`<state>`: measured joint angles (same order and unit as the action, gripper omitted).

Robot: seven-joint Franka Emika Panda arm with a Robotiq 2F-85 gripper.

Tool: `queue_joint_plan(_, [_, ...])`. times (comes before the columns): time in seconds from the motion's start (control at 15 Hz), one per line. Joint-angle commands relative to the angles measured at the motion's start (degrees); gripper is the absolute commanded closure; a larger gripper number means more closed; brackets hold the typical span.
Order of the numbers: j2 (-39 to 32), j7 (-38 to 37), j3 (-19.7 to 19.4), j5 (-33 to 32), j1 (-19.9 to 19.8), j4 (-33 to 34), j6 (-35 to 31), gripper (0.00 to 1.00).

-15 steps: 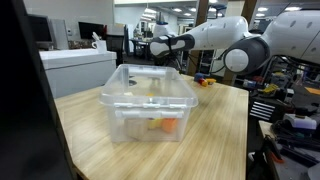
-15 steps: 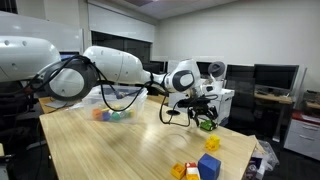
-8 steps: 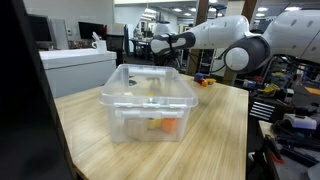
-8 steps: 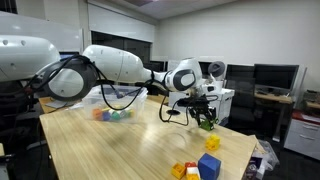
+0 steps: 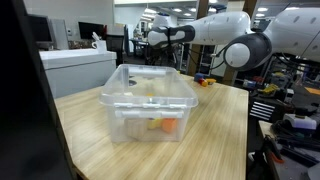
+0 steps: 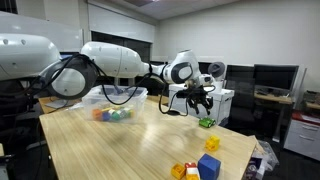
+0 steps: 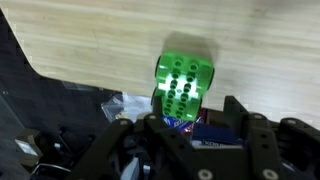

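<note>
Office-lab room, wide wooden table [image 6: 110, 150]. Clear bin [image 5: 125, 120] large in an exterior view. End effector [image 6: 196, 102] hanging above far table edge, 2 jaws apart, gripping nothing. Green block [image 6: 207, 122] just below, untouched, lying on table; studs clear only in wrist view, out of sight in bin's view.

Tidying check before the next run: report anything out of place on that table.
The green block lies close to the table edge, near the gripper and far from the clear bin; it might get knocked off. Nothing spilled or damaged.
</note>
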<state>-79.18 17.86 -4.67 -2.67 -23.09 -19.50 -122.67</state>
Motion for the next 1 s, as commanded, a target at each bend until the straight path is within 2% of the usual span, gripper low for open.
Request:
queue_joint_plan(0.0, [3.1, 6.6, 2.9, 1.1, 0.8, 0.0, -2.5, 0.6])
queue_joint_plan(0.13, [4.0, 9.5, 3.9, 1.1, 1.3, 0.1, -3.3, 0.6])
queue_joint_plan(0.27, [4.3, 9.3, 3.7, 0.6, 1.2, -0.5, -2.9, 0.6])
queue_joint_plan(0.33, [4.3, 9.2, 3.3, 0.3, 1.1, -0.7, -2.6, 0.1])
queue_joint_plan(0.4, [4.1, 8.6, 2.8, -0.1, 0.9, -0.8, -2.9, 0.09])
queue_joint_plan(0.47, [3.8, 7.8, 2.0, -0.6, 0.6, -1.3, -2.9, 0.02])
queue_joint_plan(0.53, [3.6, 7.5, 1.2, -1.1, 0.4, -1.7, -2.9, 0.01])
queue_joint_plan(0.73, [2.5, 7.0, -0.8, -2.2, -0.1, -2.5, -3.1, 0.0])
queue_joint_plan(0.93, [1.1, 7.8, -1.0, -2.0, -0.3, -2.8, -3.2, 0.0])
